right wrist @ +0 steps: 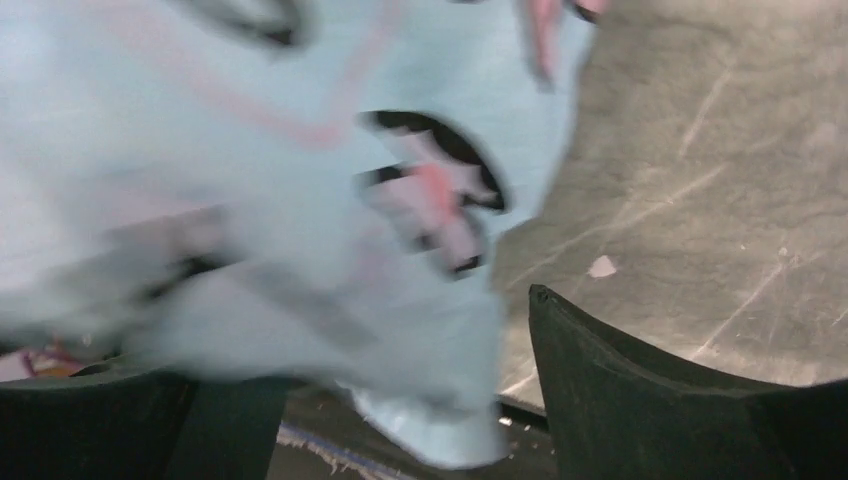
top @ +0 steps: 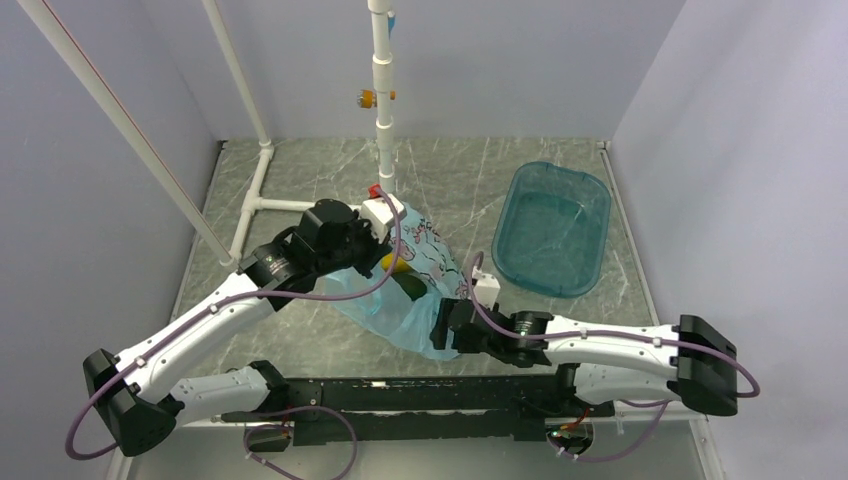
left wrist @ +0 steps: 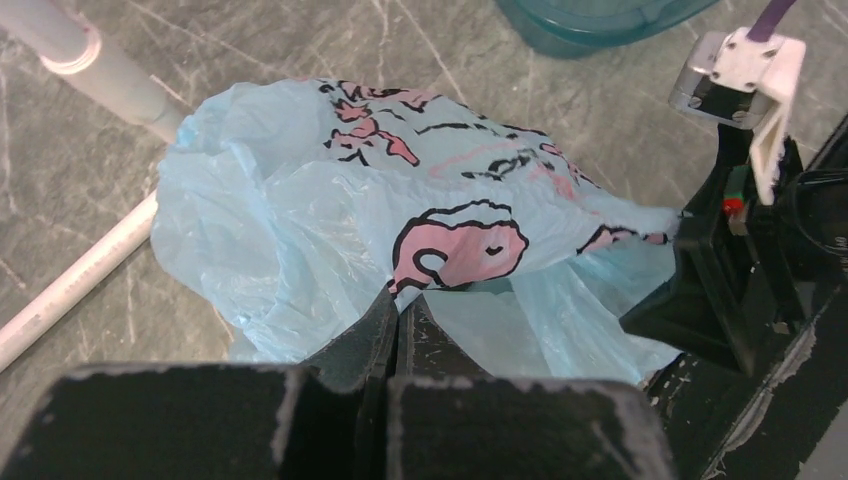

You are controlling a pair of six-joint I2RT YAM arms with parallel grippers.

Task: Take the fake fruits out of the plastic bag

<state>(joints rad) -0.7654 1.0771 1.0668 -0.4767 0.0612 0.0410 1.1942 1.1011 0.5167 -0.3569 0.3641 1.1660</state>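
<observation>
The light blue plastic bag with pink and dark print lies crumpled mid-table. Two of the fake fruits show at its left side: a yellow-orange one and a dark green one. My left gripper is shut, pinching the bag's film at the fingertips. My right gripper is at the bag's near corner, open wide. The blurred bag hangs between its fingers without being clamped.
A rigid teal tub stands at the back right. A white pipe frame and an upright post rise behind the bag. In the left wrist view the right arm's black wrist is close beside the bag.
</observation>
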